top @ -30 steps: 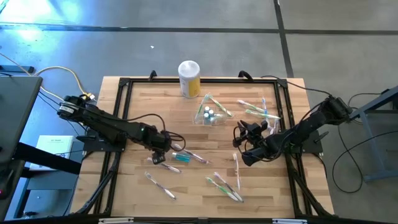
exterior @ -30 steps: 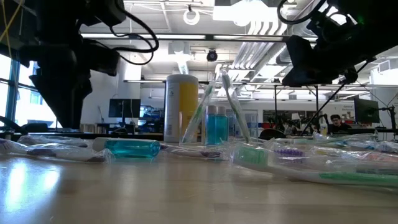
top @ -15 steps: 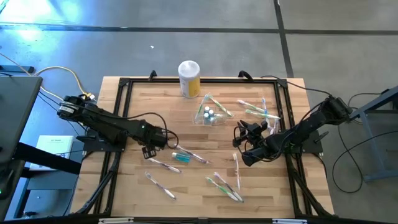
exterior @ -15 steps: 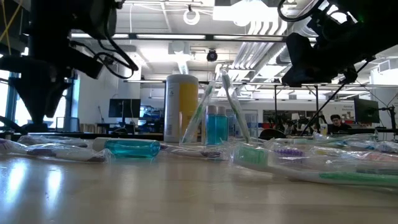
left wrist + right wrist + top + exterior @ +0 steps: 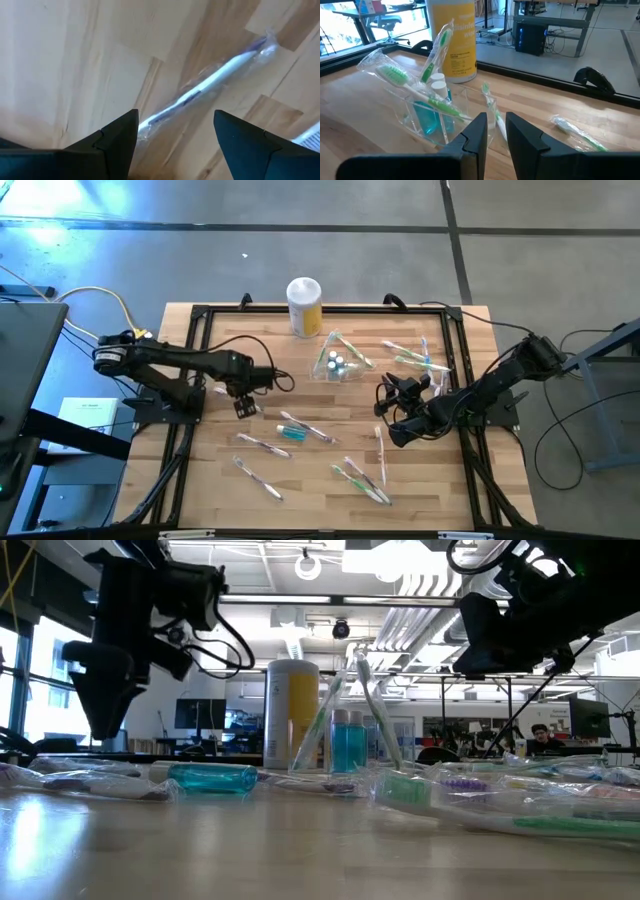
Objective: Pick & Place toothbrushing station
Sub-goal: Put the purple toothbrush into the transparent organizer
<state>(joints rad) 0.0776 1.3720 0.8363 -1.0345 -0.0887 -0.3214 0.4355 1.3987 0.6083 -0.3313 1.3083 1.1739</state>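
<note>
Desk: pale wooden planks [image 5: 220,480] inside a black frame, on a grey concrete floor, seen from above.
Left tool: the left tool [image 5: 244,407] hangs over bare wood on the left half, its two dark fingers [image 5: 115,137] spread wide with nothing between them; below it lies a plastic-wrapped toothbrush [image 5: 210,82].
Loose items: more wrapped toothbrushes lie scattered across the middle of the desk, with a small teal bottle [image 5: 292,434] among them.
Back edge: a tall yellow canister with a white lid [image 5: 304,305] stands at the rear rail.
Station: the small, clear plastic toothbrushing station [image 5: 338,360] sits just in front of and to the right of that canister, holding little blue bottles and green-bristled brushes that lean out of it (upright, nothing touching it).
Right tool: the right tool [image 5: 385,408] hovers over the right half, fingers [image 5: 477,131] drawn narrow and gripping nothing.
Key relation: the station lies straight ahead of the right tool, toward the left and slightly rearward; its long side runs crosswise to that approach.
Nearer arm: the right, I judge; it would need to widen first.
</note>
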